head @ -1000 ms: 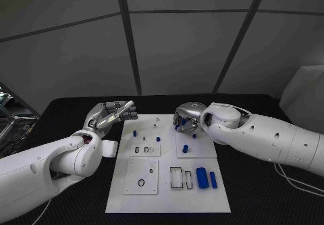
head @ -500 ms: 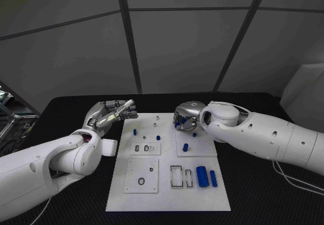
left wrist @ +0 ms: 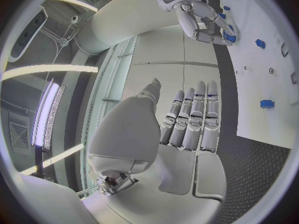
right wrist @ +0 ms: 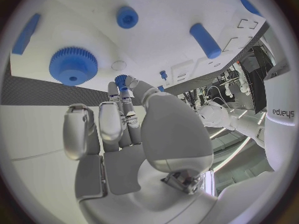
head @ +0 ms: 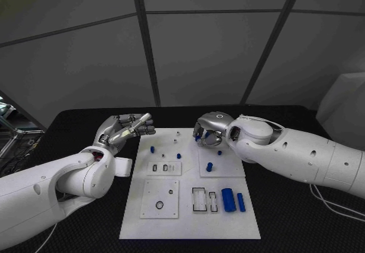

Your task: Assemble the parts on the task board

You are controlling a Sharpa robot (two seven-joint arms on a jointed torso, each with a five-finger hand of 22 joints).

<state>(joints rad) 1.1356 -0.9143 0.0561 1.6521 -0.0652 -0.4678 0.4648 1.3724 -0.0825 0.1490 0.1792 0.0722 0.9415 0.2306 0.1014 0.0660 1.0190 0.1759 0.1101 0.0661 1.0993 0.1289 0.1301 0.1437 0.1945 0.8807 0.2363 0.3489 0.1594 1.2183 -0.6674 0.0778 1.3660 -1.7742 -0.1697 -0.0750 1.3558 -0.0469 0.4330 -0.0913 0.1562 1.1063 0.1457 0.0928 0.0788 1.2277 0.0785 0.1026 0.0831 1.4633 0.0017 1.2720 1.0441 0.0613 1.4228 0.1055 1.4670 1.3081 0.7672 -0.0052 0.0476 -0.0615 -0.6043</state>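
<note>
From the head camera, the white task board (head: 190, 184) lay in the middle of the black table (head: 296, 211). The left hand (head: 124, 129) hung off the board's far left corner, fingers straight and close together, holding nothing. The right hand (head: 209, 132) was curled down over the board's far right part with something blue between its fingers. Loose blue parts dotted the board: a thick cylinder (head: 227, 200) and a thinner bar (head: 240, 202) lay side by side near the right edge, and a short peg (head: 208, 167) stood further back, near the right hand.

From the left wrist, the left hand (left wrist: 187, 119) showed its fingers stretched out flat and pressed side by side, nothing in them, above the table beside the board (left wrist: 268, 84). Across the board the right hand (left wrist: 209, 25) reached down, its fingertips around a blue piece.

From the right wrist, the right hand (right wrist: 118, 119) had its fingers bent together, and a small blue gear (right wrist: 121, 80) sat pinched at their tips, just off the board surface (right wrist: 162, 15). A larger blue gear (right wrist: 74, 65) lay flat on the board close beside it. A round blue peg (right wrist: 127, 17) and a blue cylinder (right wrist: 205, 40) sat further off on the board.
</note>
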